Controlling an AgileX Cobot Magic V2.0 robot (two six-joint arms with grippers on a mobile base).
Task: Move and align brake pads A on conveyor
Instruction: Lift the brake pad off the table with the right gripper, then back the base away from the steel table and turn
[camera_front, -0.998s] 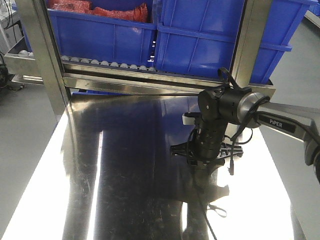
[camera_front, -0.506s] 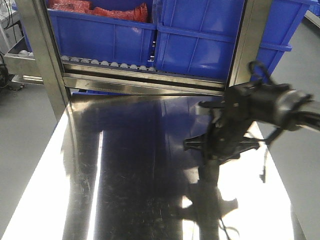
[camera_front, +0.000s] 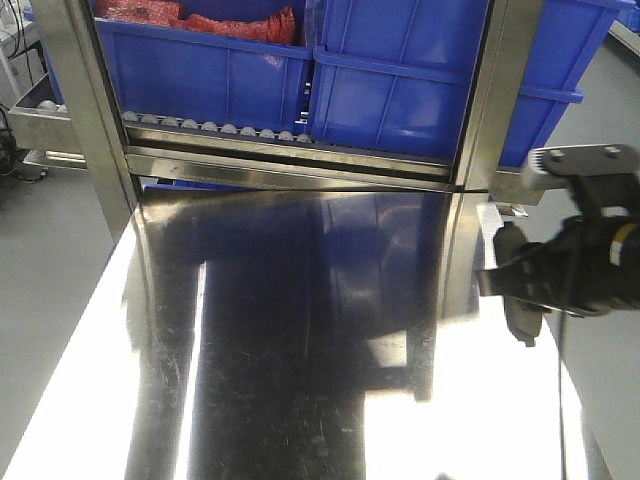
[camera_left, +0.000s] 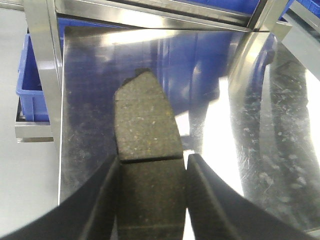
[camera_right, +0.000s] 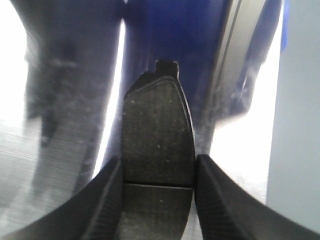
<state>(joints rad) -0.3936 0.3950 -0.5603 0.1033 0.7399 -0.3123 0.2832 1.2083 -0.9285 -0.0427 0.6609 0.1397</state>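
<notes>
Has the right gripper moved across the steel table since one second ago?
Yes. The right gripper went rightwards, from left of the steel post to its right.

Polished steel table, mirror-bright, streaked with glare and blue reflections, fine scratches across the top, steel rack posts at its far edge, roller shelf just behind, blue bins resting on the rollers, red material in the left bin

Right arm is showing as blurred black housing, with a pale grey plate carrying two small dark dots capping it. Left pincer: matte black fingers are tapering to rounded tips. Right pincer: fingers are showing black, with fine ribbed texture.
</notes>
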